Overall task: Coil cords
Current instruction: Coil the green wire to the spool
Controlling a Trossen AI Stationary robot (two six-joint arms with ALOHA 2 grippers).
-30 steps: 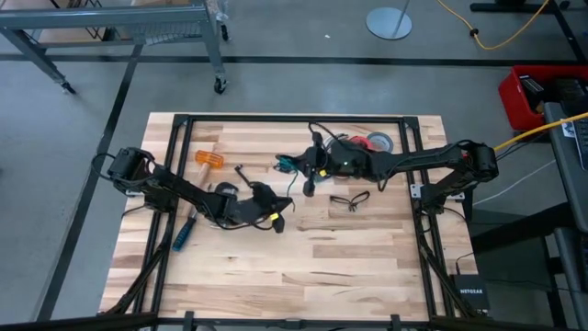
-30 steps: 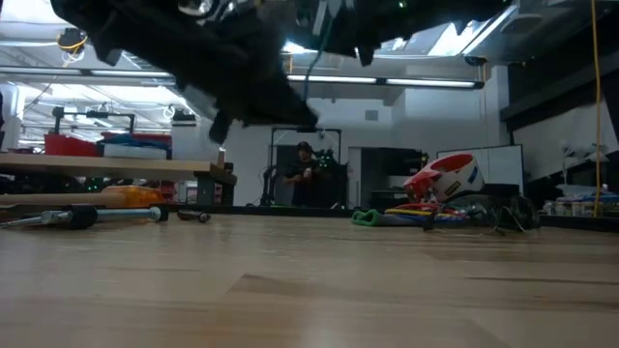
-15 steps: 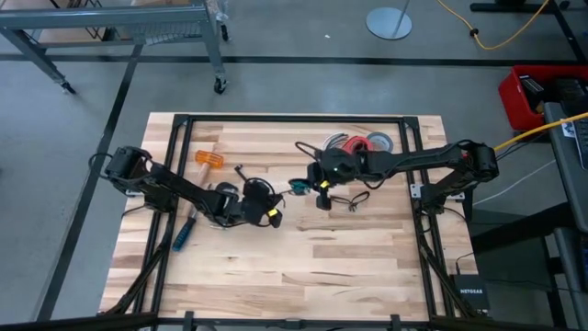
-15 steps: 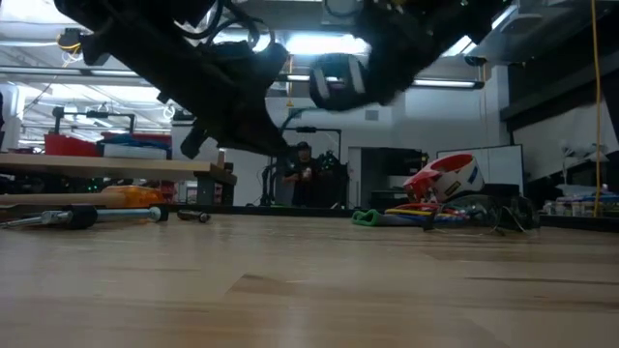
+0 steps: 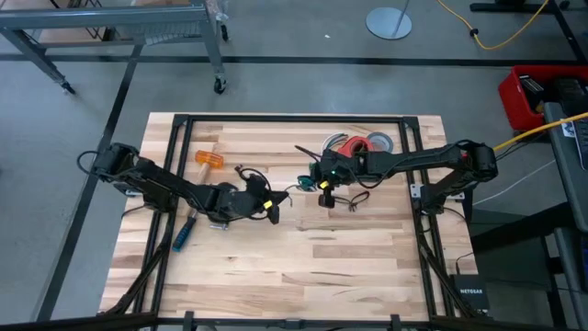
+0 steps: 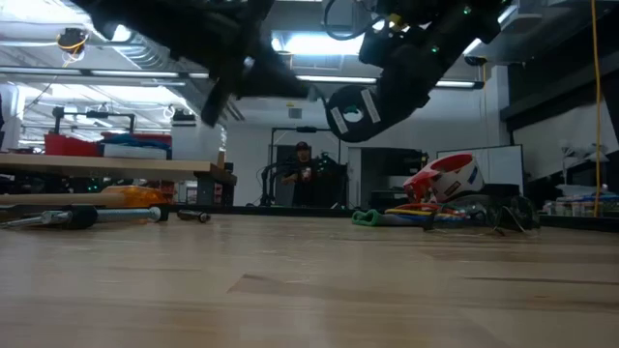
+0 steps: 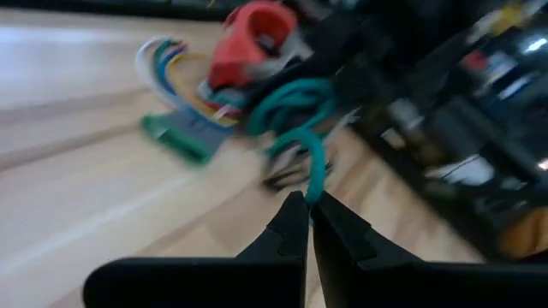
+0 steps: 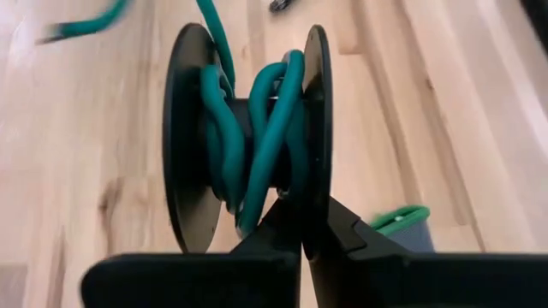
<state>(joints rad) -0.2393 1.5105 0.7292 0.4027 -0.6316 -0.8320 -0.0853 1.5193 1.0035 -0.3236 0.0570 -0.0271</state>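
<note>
Pale wooden plank table [image 5: 303,267] inside a black frame, grey concrete floor around it. Right gripper [image 8: 306,224] is clamped on the rim of a black two-flange plastic spool [image 8: 248,137], held above mid-table, with the dark teal-green cord [image 8: 274,128] wound around its core. Left gripper [image 7: 306,202], fingers pinched together, grips the free end of that cord [image 7: 312,158] just beside the spool. Thin black cord [image 5: 350,199] lies loose on the boards under the right arm.
</note>
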